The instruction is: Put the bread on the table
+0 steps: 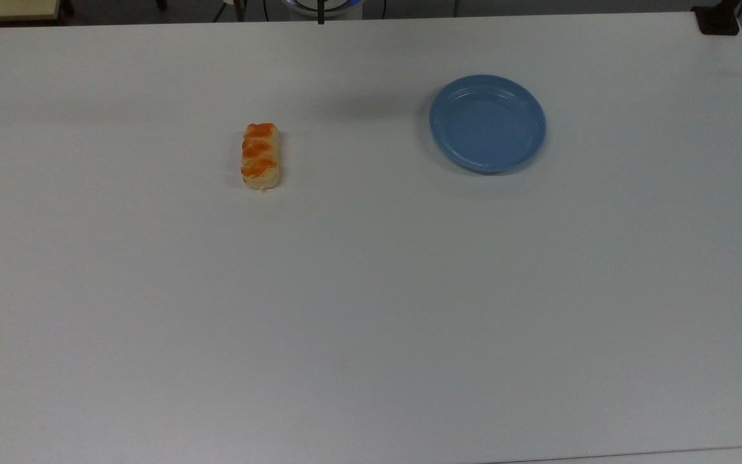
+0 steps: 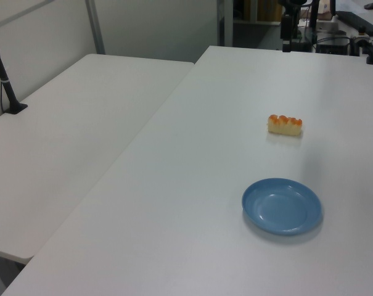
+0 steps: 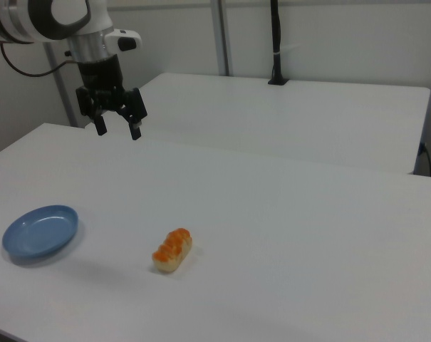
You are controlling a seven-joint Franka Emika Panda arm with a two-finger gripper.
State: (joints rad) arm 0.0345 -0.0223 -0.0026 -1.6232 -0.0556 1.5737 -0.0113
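We see the gripper (image 3: 117, 130) raised high above the table (image 3: 286, 214) in the right view, its two black fingers (image 3: 135, 131) spread apart and holding nothing. It hangs near the far edge of the table, well apart from the bread (image 3: 172, 250).

The bread (image 1: 260, 156) lies flat on the bare white table (image 1: 371, 290), with its three orange bumps facing up. In the top view its long axis runs up and down the picture, one short end toward the far edge and the other toward the near edge. In the left view the bread (image 2: 285, 124) lies across, left to right.

The blue plate (image 1: 487, 123) stands well apart from the bread, on the top view's right, and it is empty. In the right view the plate (image 3: 40, 231) is to the left of the bread.
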